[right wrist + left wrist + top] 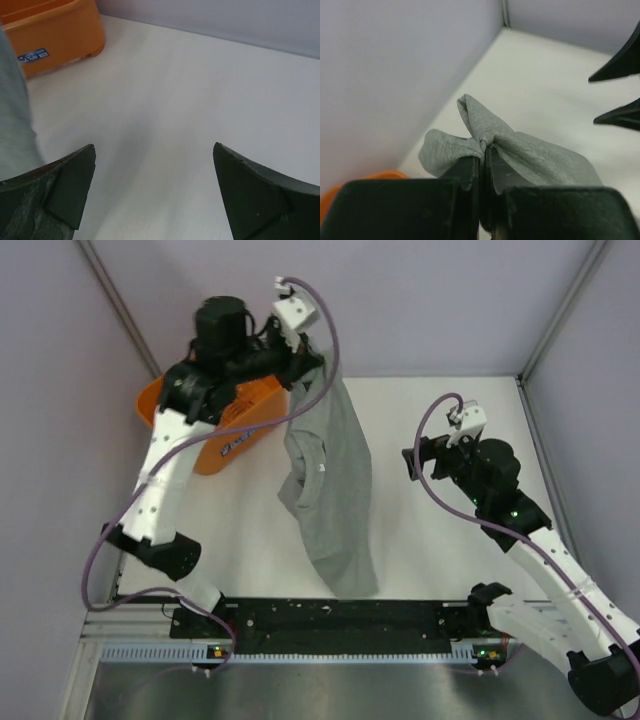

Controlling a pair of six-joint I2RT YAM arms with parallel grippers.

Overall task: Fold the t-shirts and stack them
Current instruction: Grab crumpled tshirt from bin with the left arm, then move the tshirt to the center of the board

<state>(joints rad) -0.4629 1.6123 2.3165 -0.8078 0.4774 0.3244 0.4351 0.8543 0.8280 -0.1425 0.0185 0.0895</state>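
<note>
Dangling t-shirt [335, 495], lengthwise down from left hand [316, 368]

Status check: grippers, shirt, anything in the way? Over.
Left gripper shut on grey t-shirt, lifted, hanging, unfolded. Right gripper open, empty, right of it. Orange basket close on the shirt's left.

Soft grey knit t-shirt [335, 490]; smooth orange plastic basket [55, 32]; matt table [430, 560]
</note>
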